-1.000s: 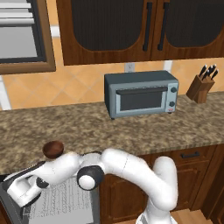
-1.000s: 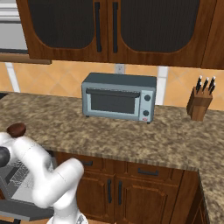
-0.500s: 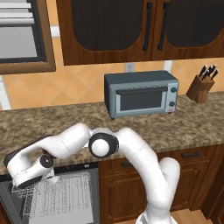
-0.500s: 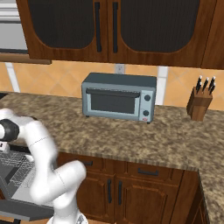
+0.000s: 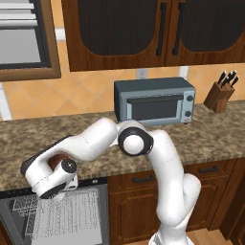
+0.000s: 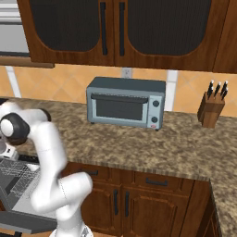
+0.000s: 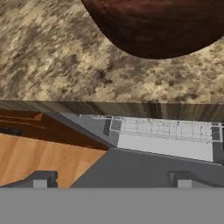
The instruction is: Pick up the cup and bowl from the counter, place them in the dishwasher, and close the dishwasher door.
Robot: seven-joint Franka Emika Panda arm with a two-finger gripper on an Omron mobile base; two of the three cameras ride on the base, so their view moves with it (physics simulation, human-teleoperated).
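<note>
Compared with a second ago, your white arm has swung up from down by the open dishwasher and now reaches left over the front edge of the long speckled brown-and-tan granite table; half a second ago the hand sat lower, at the table's edge above the white wire rack. In the left base view the small round dark reddish-brown glossy bowl, which stood in plain sight on the table a second ago, is now mostly covered by the wrist, with only a dark sliver showing beside the hand. In the hand view that same bowl fills the upper part of the picture, resting on the granite close to the camera, its rounded side toward you. The two dark fingers stand wide apart at the bottom of that view, with nothing between them; the bowl lies beyond the tips, not touching either one. Between bowl and tips you see the table's front edge and the dishwasher's white wire rack inside the grey tub.
</note>
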